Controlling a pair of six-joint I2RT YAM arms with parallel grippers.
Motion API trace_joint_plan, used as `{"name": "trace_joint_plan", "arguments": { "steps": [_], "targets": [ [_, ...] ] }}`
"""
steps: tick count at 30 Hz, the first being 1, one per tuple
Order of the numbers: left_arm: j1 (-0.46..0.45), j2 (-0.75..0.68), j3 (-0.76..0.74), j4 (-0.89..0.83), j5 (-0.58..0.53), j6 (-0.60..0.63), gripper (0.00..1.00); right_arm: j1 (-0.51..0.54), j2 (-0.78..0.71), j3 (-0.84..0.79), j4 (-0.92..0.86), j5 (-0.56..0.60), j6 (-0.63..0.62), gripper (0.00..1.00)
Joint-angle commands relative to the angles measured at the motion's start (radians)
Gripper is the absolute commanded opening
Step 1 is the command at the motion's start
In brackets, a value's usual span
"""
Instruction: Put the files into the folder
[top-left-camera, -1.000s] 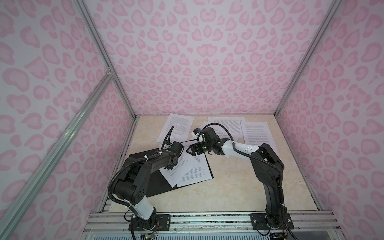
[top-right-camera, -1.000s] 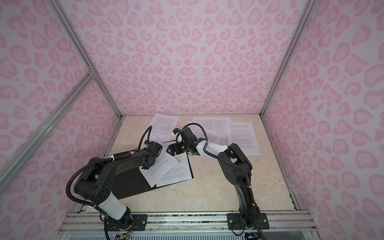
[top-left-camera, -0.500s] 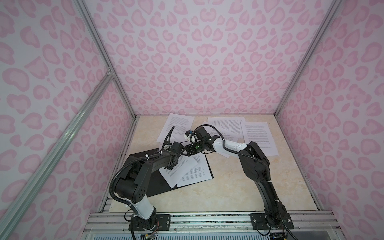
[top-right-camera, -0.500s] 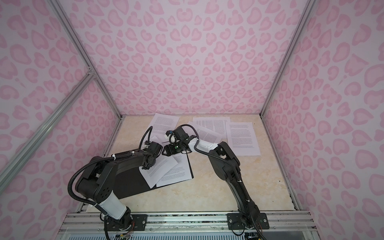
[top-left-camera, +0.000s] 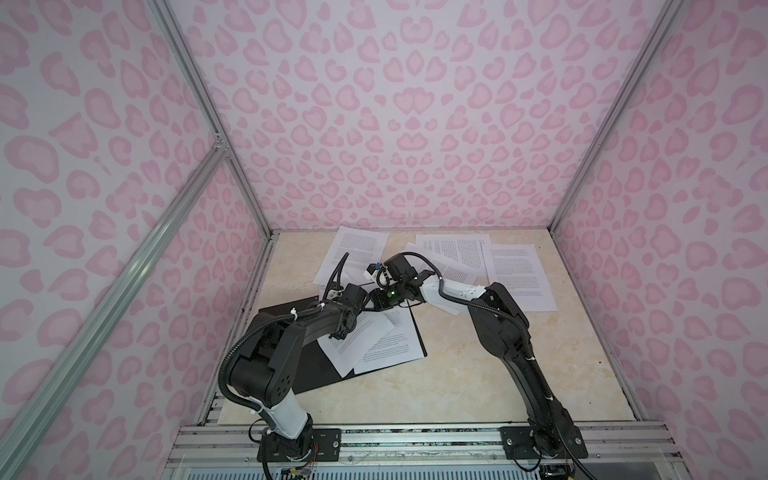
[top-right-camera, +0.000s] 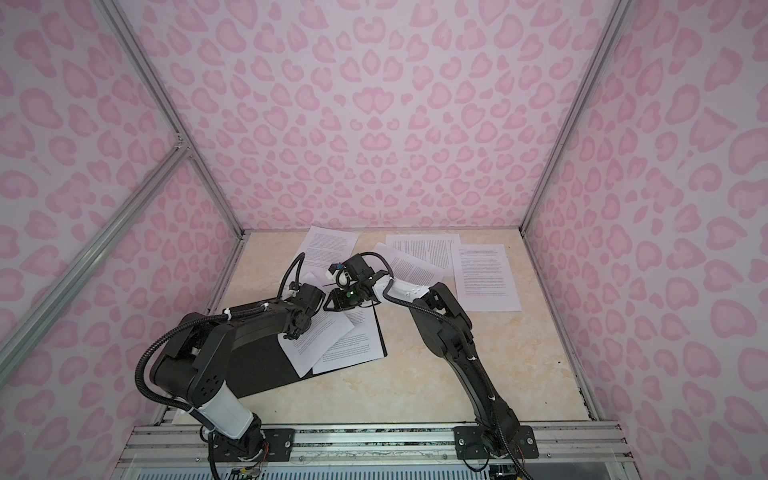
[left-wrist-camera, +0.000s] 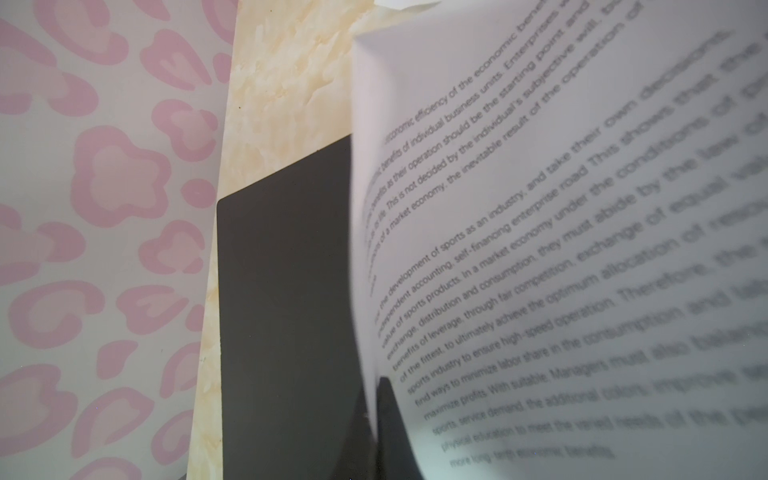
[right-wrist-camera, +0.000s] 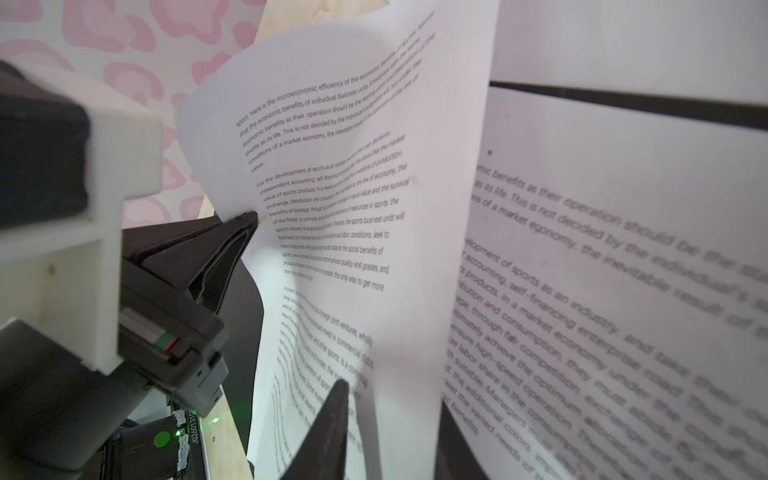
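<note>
Left claw (left-wrist-camera: 376, 399) clenched on the edge of 1 sheet (left-wrist-camera: 540, 208); only the wrist views show that pinch. Right claw (top-left-camera: 373, 300): same sheet runs past 1 finger (right-wrist-camera: 332, 424), can't tell if it grips. Top views: folder (top-left-camera: 322, 370) open, black inside up, front-left on tabletop (top-left-camera: 457, 395); other files (top-left-camera: 515, 274) loose at back.

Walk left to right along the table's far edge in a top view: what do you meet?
Tilted sheet → middle sheet → rightmost sheet. The slanted sheet overlapping the middle one is left out.
</note>
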Motion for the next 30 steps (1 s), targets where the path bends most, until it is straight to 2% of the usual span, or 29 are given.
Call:
{"name": "trace_joint_plan", "arguments": {
  "steps": [1, 9, 14, 18, 22, 24, 25, 26, 27, 30],
  "targets": [
    [0.0, -0.015, -0.004, 0.005, -0.007, -0.007, 0.03, 0.002, 0.013, 0.003, 0.029, -0.05, 0.042, 0.29],
    [0.0, -0.018, -0.005, 0.004, -0.009, -0.007, 0.03, 0.004, 0.013, -0.005, 0.065, -0.076, 0.093, 0.18],
    [0.0, -0.051, -0.01, -0.002, -0.013, -0.017, 0.03, 0.002, -0.006, -0.018, 0.063, -0.076, 0.094, 0.01],
    [0.0, -0.129, -0.025, -0.018, -0.015, -0.05, 0.03, 0.005, -0.07, -0.082, 0.1, -0.053, 0.105, 0.0],
    [-0.001, -0.282, -0.068, 0.002, 0.042, -0.075, 0.1, 0.006, -0.205, -0.215, 0.188, 0.002, 0.131, 0.0],
    [0.0, -0.375, -0.098, 0.018, 0.093, -0.079, 0.22, -0.002, -0.268, -0.278, 0.218, 0.038, 0.143, 0.0],
    [0.0, -0.426, -0.116, 0.026, 0.118, -0.087, 0.37, -0.01, -0.306, -0.309, 0.232, 0.057, 0.151, 0.0],
    [-0.002, -0.473, -0.131, 0.034, 0.139, -0.094, 0.84, -0.019, -0.334, -0.365, 0.246, 0.073, 0.159, 0.0],
    [-0.002, -0.528, -0.148, 0.043, 0.174, -0.099, 0.97, -0.03, -0.369, -0.41, 0.266, 0.092, 0.171, 0.0],
    [-0.023, -0.693, -0.212, 0.107, 0.315, -0.097, 0.97, -0.071, -0.464, -0.549, 0.323, 0.162, 0.211, 0.0]
  ]
}}
